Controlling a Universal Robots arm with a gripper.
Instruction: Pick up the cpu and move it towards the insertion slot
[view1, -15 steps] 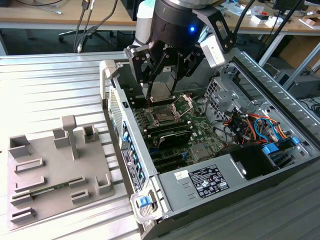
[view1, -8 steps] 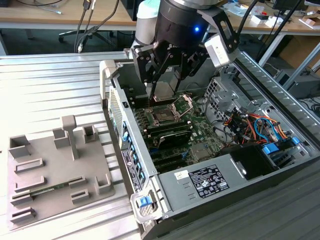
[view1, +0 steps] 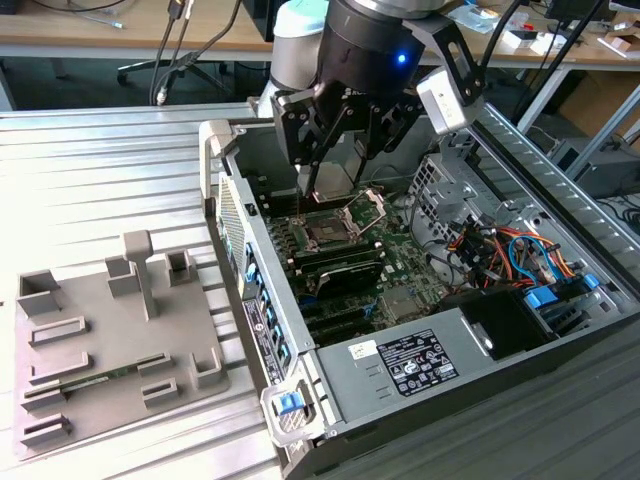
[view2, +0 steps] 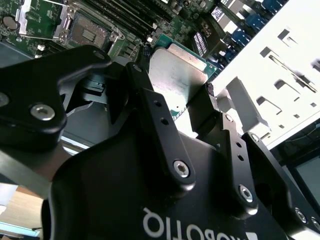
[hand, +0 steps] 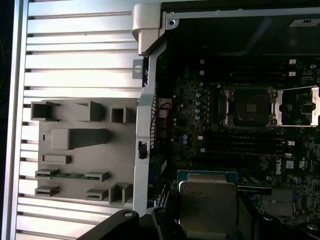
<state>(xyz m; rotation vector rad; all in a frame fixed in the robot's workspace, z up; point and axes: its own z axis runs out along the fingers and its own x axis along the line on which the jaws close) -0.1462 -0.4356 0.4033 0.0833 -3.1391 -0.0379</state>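
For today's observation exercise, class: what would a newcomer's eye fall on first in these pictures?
The black hand hangs over the open computer case, shut on the cpu, a pale silver square. Under it on the green board sits the insertion slot, its metal bracket swung open. A grey holder tray lies at the exterior view's left.

The arm (view1: 300, 30) comes in from above, its wrist (view1: 365, 45) pointing down. The gripper (view1: 335, 165) hangs below it, with two black fingers (view2: 155, 107) closed on the cpu (view2: 177, 80).
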